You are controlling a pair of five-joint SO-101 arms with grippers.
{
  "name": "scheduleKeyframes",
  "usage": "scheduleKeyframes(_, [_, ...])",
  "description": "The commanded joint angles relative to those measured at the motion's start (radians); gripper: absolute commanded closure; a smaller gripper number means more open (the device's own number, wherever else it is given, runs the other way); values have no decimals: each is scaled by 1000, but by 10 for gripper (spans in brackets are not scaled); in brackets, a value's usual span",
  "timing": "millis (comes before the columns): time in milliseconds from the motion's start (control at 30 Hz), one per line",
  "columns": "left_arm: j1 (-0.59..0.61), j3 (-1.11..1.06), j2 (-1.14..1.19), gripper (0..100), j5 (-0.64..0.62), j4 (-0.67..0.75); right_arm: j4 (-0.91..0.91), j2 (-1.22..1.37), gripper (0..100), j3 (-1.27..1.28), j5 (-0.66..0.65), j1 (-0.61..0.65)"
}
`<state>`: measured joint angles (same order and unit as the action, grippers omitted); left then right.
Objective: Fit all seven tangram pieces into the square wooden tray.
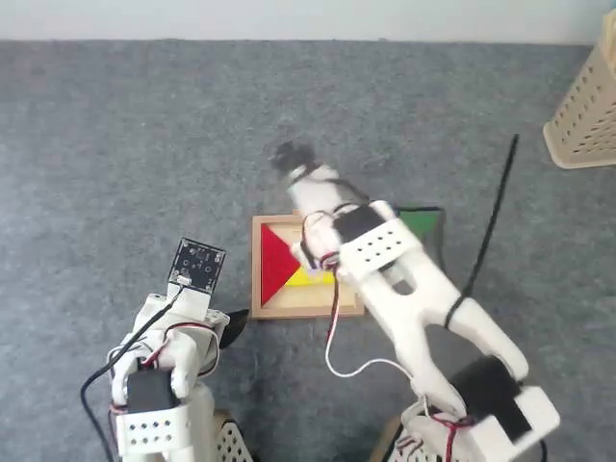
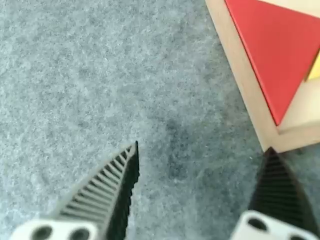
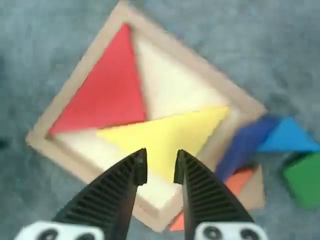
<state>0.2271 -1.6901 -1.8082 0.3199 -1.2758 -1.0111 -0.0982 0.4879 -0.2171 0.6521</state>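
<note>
Right claw (image 3: 161, 159), fingers narrowly parted and holding nothing, hangs directly over the yellow triangle (image 3: 165, 135). The triangle lies in the square wooden tray (image 3: 75, 74), long axis running from beside the red triangle (image 3: 107, 95) towards the opposite rim. Left claw (image 2: 202, 150), spread wide and empty, sits over the tabletop (image 1: 144, 125) just off the tray's corner, so the right arm is nearer.

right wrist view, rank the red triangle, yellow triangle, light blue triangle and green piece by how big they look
1. red triangle and yellow triangle: look alike; the right hand covers part of the yellow.
2. light blue triangle: clearly smaller.
The green piece is cut by the picture's edge, so unranked.
</note>
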Motion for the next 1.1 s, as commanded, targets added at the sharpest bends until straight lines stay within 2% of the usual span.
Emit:
scheduleKeyframes(0, [-5, 5, -14, 647, 5, 0, -25, 22, 853, -54, -281, 61])
scheduleKeyframes(167, [-5, 5, -14, 647, 5, 0, -61, 47, 758, -57, -473, 137])
scheduleKeyframes(267, [-5, 5, -14, 647, 5, 0, -31, 59, 750, -38, -529, 165])
scheduleKeyframes(633, [-5, 5, -14, 647, 5, 0, 71, 180, 750, -18, -540, 166])
scheduleKeyframes(967, [-5, 5, -14, 647, 5, 0, 61, 231, 750, -11, -540, 163])
scheduleKeyframes(1067, [-5, 5, -14, 647, 5, 0, 30, 234, 750, -12, -542, 130])
